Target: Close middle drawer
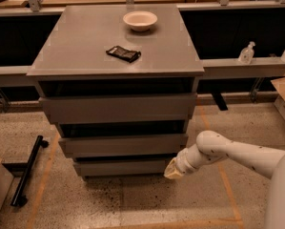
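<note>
One gripper (173,171), cream-tipped, at 5 o'clock in the camera view, low beside the cabinet's (46,82) right front corner. Carried on a white arm (237,154) entering from 4 o'clock. Hangs just beside the right end of the lowest drawer front (123,166) and just under the right corner of the middle drawer (123,145). Contact with either front: cannot tell. Degree of opening: cannot tell. Nothing seen held in it.

Middle drawer: second of three grey fronts, at 6 o'clock from the cabinet top (85,46), at 10 o'clock from the gripper. Sits set into the cabinet, its flat front about in line with the fronts above and below. Shows only a dark strip above its upper edge; box interior hidden. Top drawer front (118,109) directly above, at 12 o'clock from it, likewise set in, interior hidden.

On the cabinet top: one cream bowl (140,20) at 12 o'clock, upright, plain pale interior. One dark flat packet (123,54) at 7 o'clock from the bowl, lying flat, well apart from it.

Around the cabinet: clear bottle (246,53) on a ledge at 2 o'clock; black bar (27,168) lying on the speckled floor at 8 o'clock.
</note>
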`<action>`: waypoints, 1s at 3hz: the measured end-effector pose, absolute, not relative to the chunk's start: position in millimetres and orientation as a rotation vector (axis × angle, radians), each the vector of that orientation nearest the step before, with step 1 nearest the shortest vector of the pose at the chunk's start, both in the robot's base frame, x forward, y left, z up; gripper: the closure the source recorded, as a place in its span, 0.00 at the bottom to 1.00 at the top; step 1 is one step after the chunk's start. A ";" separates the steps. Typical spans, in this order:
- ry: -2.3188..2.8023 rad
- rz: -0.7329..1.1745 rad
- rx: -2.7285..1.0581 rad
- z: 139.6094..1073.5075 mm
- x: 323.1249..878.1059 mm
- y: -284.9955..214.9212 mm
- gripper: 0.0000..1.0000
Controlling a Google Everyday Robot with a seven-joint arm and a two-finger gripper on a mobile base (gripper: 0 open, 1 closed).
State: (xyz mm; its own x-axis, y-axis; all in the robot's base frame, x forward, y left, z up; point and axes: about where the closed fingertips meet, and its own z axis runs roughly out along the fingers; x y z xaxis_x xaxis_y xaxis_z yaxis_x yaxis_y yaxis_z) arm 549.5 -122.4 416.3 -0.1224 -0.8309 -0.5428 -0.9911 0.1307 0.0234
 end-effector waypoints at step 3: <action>1.796 0.313 -1.650 411.4 689.6 -118.4 0.85</action>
State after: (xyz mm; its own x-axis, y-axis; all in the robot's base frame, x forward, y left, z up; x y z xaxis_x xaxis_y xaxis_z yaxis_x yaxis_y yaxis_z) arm 689.6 -118.4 411.4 0.0238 -0.7901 -0.6125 -0.9506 0.1718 -0.2586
